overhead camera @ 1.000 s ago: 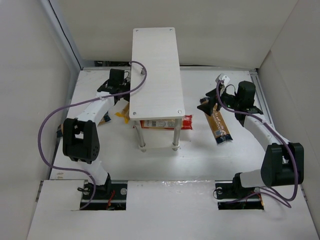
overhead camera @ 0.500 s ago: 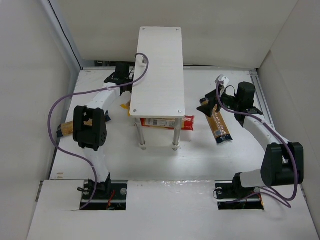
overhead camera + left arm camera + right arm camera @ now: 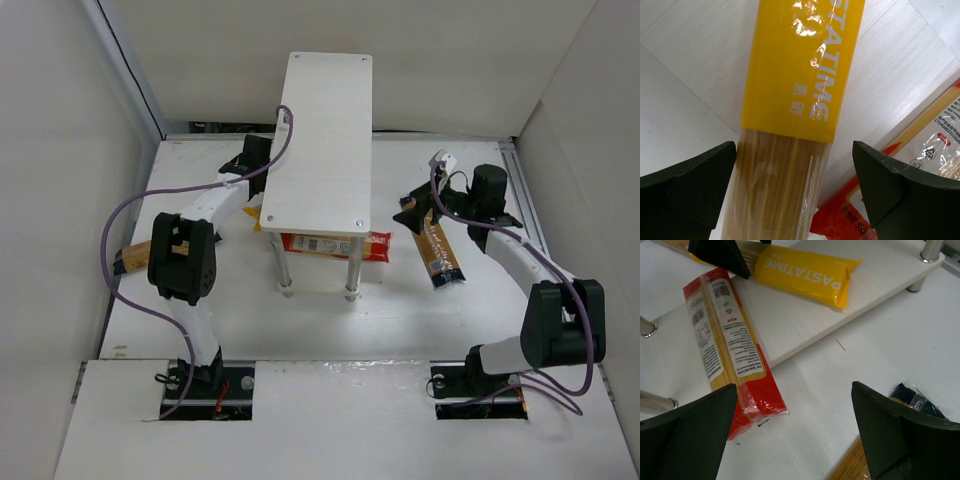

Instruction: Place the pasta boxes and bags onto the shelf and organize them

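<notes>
Since a second ago the shelf (image 3: 320, 130) has shifted right and my left gripper (image 3: 794, 150), reaching under it, has let go. Its jaws stand wide either side of the yellow pack (image 3: 800, 65), which lies flat on the lower board (image 3: 885, 85) beside the red pack (image 3: 725, 340), which overhangs the edge. My right gripper (image 3: 794, 387) hangs open and empty by the golden-brown pack (image 3: 440, 255).

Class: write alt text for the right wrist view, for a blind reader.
A yellow plastic pasta bag lies on the shelf's lower whitish wood-grain board, beside a long red white-labelled pasta pack whose end overhangs the board's edge. The right gripper stands open in front.
</notes>
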Controlling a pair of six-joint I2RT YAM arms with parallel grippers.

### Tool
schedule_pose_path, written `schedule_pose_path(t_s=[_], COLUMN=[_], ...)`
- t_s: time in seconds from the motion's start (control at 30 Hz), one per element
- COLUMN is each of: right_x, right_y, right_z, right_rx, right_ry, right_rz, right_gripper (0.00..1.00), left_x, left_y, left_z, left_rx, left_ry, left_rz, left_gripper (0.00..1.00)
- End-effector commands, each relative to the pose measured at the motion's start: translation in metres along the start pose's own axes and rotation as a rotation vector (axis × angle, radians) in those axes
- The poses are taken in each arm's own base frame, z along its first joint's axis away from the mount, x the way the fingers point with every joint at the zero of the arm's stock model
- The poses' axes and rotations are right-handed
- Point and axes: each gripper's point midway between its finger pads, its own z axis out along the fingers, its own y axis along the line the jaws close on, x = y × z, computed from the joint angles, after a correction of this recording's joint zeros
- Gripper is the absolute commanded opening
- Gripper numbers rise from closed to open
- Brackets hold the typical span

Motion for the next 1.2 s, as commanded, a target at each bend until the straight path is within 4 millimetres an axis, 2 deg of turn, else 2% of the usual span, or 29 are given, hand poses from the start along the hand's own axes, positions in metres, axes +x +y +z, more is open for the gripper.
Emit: schedule_pose_path(t_s=[0.0,0.03,0.07,0.1,0.17,0.2,0.23,0.27,0.33,0.37,0.4,0.47,0.53,0.57,0.6,0.67,0.7,0.73,0.77,0.8,0.83,0.93,0.97,1.0,1.03,1.07,1.1,1.17], right_x=[-0.010,-0.015,-0.009,-0.016,-0.018,-0.021,-0.025,-0.027,-0.035,-0.036,-0.036,-0.035,-0.034,-0.030,-0.029,-0.028,-0.026,-0.026,-0.025,-0.023,-0.021,-0.011,-0.005,-0.006,-0.001,0.008,0.007,0.018], right_y=[-0.014,-0.020,-0.027,-0.030,-0.034,-0.028,-0.032,-0.033,-0.035,-0.036,-0.043,-0.050,-0.048,-0.055,-0.050,-0.043,-0.049,-0.047,-0.044,-0.050,-0.053,-0.059,-0.058,-0.058,-0.058,-0.060,-0.053,-0.053], right_z=[0.005,0.005,0.007,0.015,0.024,0.034,0.044,0.051,0.071,0.080,0.083,0.103,0.119,0.127,0.136,0.151,0.159,0.166,0.174,0.182,0.186,0.197,0.199,0.202,0.204,0.206,0.209,0.210], right_rx=[0.071,0.103,0.151,0.157,0.178,0.153,0.159,0.157,0.170,0.197,0.218,0.240,0.227,0.227,0.203,0.177,0.177,0.173,0.152,0.151,0.151,0.142,0.133,0.123,0.123,0.123,0.103,0.103], right_ry=[-0.017,-0.021,-0.005,-0.008,-0.004,-0.003,-0.004,-0.003,-0.004,0.000,-0.001,0.007,0.015,0.022,0.026,0.033,0.035,0.037,0.039,0.040,0.042,0.053,0.063,0.060,0.068,0.081,0.082,0.099], right_rz=[0.011,0.022,0.047,0.048,0.077,0.079,0.105,0.110,0.134,0.141,0.150,0.172,0.168,0.172,0.171,0.166,0.166,0.163,0.152,0.152,0.153,0.161,0.167,0.175,0.180,0.189,0.187,0.197], right_gripper=[1.00,1.00,1.00,1.00,1.00,1.00,1.00,1.00,1.00,1.00,1.00,0.98,0.97,0.95,0.95,0.94,0.94,0.94,0.94,0.94,0.94,0.92,0.92,0.90,0.85,0.84,0.82,0.72], left_x=[-0.044,-0.050,-0.056,-0.070,-0.080,-0.086,-0.093,-0.101,-0.099,-0.096,-0.089,-0.067,-0.044,-0.044,-0.014,0.004,0.007,0.031,0.037,0.037,0.049,0.066,0.069,0.071,0.067,0.072,0.071,0.067], left_y=[-0.017,-0.011,-0.008,-0.004,0.014,0.020,0.026,0.042,0.057,0.076,0.084,0.093,0.110,0.112,0.117,0.116,0.114,0.114,0.111,0.106,0.100,0.088,0.085,0.083,0.079,0.080,0.079,0.073], left_z=[-0.024,-0.031,-0.037,-0.048,-0.063,-0.070,-0.079,-0.093,-0.105,-0.118,-0.123,-0.131,-0.147,-0.160,-0.161,-0.167,-0.176,-0.173,-0.173,-0.177,-0.172,-0.175,-0.176,-0.179,-0.186,-0.190,-0.194,-0.201], left_rx=[-0.030,-0.048,-0.061,-0.091,-0.152,-0.173,-0.201,-0.264,-0.332,-0.411,-0.437,-0.468,-0.501,-0.499,-0.496,-0.502,-0.523,-0.563,-0.572,-0.573,-0.572,-0.590,-0.600,-0.612,-0.614,-0.650,-0.662,-0.662], left_ry=[-0.115,-0.140,-0.163,-0.210,-0.258,-0.283,-0.306,-0.326,-0.333,-0.340,-0.332,-0.313,-0.344,-0.393,-0.376,-0.399,-0.424,-0.394,-0.388,-0.403,-0.379,-0.372,-0.372,-0.374,-0.396,-0.398,-0.402,-0.444], left_rz=[0.113,0.101,0.078,0.075,0.011,-0.060,-0.088,-0.128,-0.258,-0.317,-0.373,-0.493,-0.646,-0.674,-0.749,-0.841,-0.857,-0.904,-0.919,-0.910,-0.925,-0.931,-0.932,-0.932,-0.918,-0.921,-0.919,-0.908], left_gripper=[1.00,1.00,1.00,1.00,1.00,1.00,1.00,1.00,1.00,1.00,1.00,1.00,1.00,1.00,1.00,1.00,1.00,1.00,1.00,1.00,1.00,1.00,1.00,1.00,1.00,1.00,1.00,1.00])
